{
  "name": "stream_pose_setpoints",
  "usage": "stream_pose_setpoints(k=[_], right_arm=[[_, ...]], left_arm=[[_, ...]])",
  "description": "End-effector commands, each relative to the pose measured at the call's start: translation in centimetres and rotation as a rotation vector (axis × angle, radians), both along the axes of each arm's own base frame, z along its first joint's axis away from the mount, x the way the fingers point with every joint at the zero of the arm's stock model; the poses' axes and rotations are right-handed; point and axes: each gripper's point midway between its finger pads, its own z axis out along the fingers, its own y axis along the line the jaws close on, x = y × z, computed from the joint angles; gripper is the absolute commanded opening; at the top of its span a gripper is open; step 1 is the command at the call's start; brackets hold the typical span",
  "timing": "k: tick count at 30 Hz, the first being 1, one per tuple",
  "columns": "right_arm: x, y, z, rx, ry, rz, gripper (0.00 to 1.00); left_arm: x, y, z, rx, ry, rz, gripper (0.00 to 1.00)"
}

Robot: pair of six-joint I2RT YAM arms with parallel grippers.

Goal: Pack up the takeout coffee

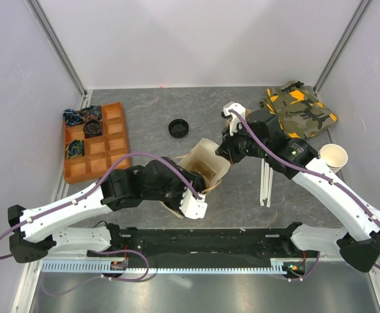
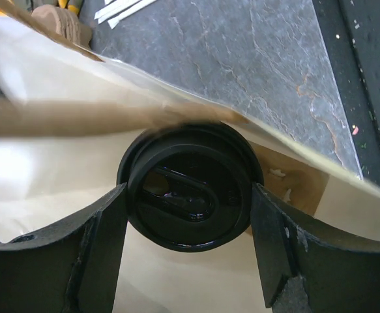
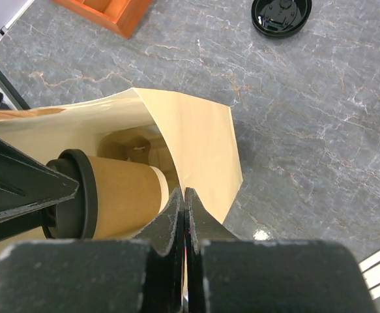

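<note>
Right wrist view: the takeout coffee (image 3: 121,195) — a brown paper cup under a black lid — lies on its side in the open mouth of a tan paper bag (image 3: 203,137), its lid toward the left gripper (image 2: 188,192) and its base pointing deeper into the bag. The left gripper's jaws stand wide on either side of the lid, pressed against its rim and grasping the cup. The right gripper (image 3: 184,195) has its jaws clenched flat together on the bag's edge, just beside the cup's wall. Seen from the top external camera, the bag lies on the grey marbled desk (image 1: 150,107) between the two arms, and the left wrist hides the cup. A loose black lid (image 1: 178,128) sits on the desk beyond the bag, apart from it. An orange compartment tray (image 1: 95,140) holding dark wrapped items stands at the left. A camouflage cloth (image 1: 299,107) lies in the far right corner, with a pale lidless paper cup (image 1: 334,156) near it — beside the right arm.
</note>
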Motion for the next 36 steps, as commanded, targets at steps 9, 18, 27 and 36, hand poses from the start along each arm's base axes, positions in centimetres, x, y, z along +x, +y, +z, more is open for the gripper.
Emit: stream_pose_setpoints(k=[9, 18, 27, 36], right_arm=[[0.5, -0.8, 1.0, -0.002, -0.063, -0.032, 0.00], [0.7, -0.8, 1.2, 0.016, -0.088, -0.039, 0.00], [-0.1, -1.0, 1.2, 0.034, -0.084, -0.034, 0.00], [-1.4, -0.5, 0.5, 0.062, -0.025, -0.008, 0.00]], left_arm=[[1.9, -0.7, 7.1, -0.249, -0.004, 0.113, 0.20], [2.5, 0.3, 7.6, -0.308, 0.116, 0.261, 0.20], [4.6, 0.2, 6.8, -0.338, 0.272, 0.466, 0.19], [6.0, -0.5, 4.3, -0.275, 0.285, 0.540, 0.18]])
